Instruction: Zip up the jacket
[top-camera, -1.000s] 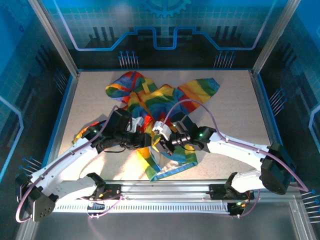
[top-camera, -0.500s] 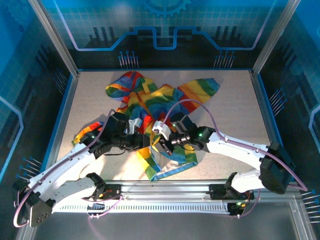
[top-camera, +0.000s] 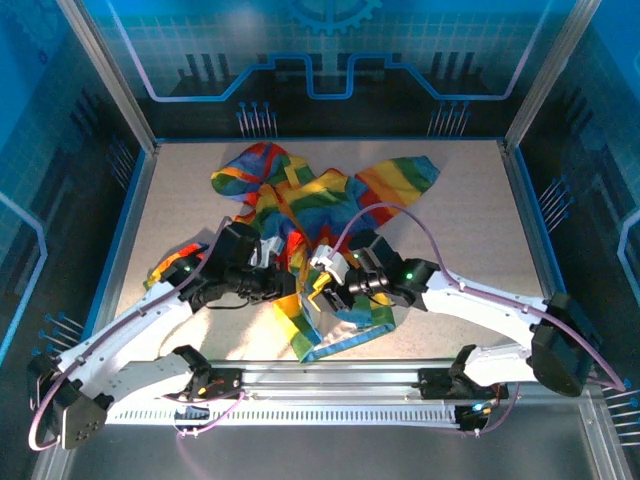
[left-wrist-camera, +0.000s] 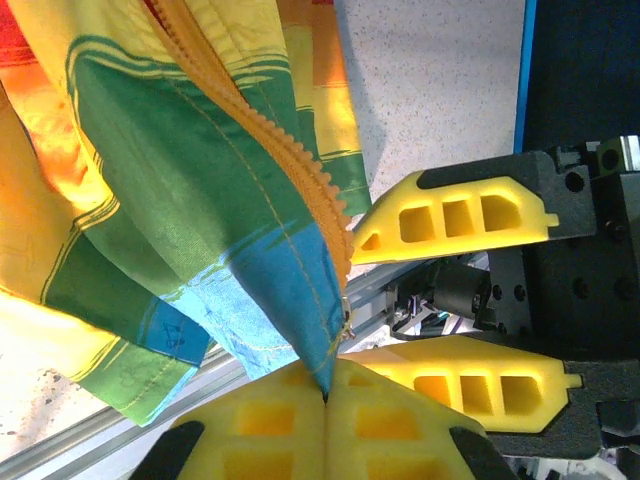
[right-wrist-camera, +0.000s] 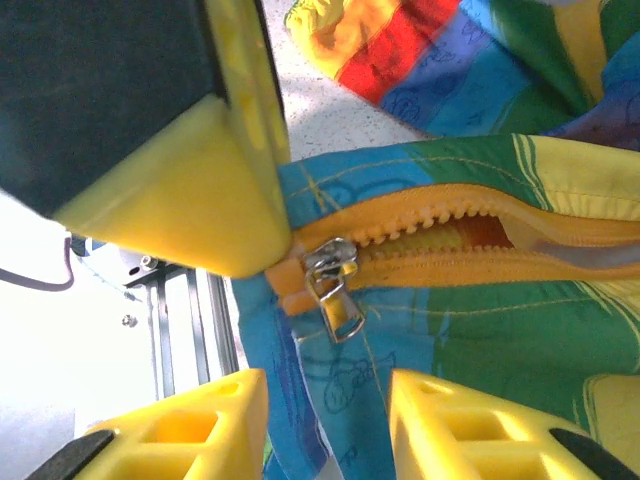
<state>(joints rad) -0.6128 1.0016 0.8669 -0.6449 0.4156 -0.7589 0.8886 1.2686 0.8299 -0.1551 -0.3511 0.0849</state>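
1. The jacket (top-camera: 320, 200) lies spread on the speckled table (top-camera: 450, 200), hood toward the far side, one sleeve out to the right. Its lower hem sits nearest the arm bases.
2. Both arms reach in over the lower front of the jacket, and their tips meet close together at the bottom of the zipper (right-wrist-camera: 480, 250).
3. The left gripper (left-wrist-camera: 325, 390) is clamped tight on the blue corner of the hem, right at the foot of the orange zipper tape. The fabric rises from between its yellow fingers.
4. The right gripper (right-wrist-camera: 325, 392) stands spread, holding nothing. A clear gap shows between its two fingers.
5. The silver slider (right-wrist-camera: 328, 262) sits at the bottom end of the zipper, just beside the left gripper's finger. Its pull tab (right-wrist-camera: 342, 312) hangs toward the gap in the right gripper, not touching either finger.
6. Above the slider the two rows of teeth part — the zipper is unzipped for nearly all its visible length.
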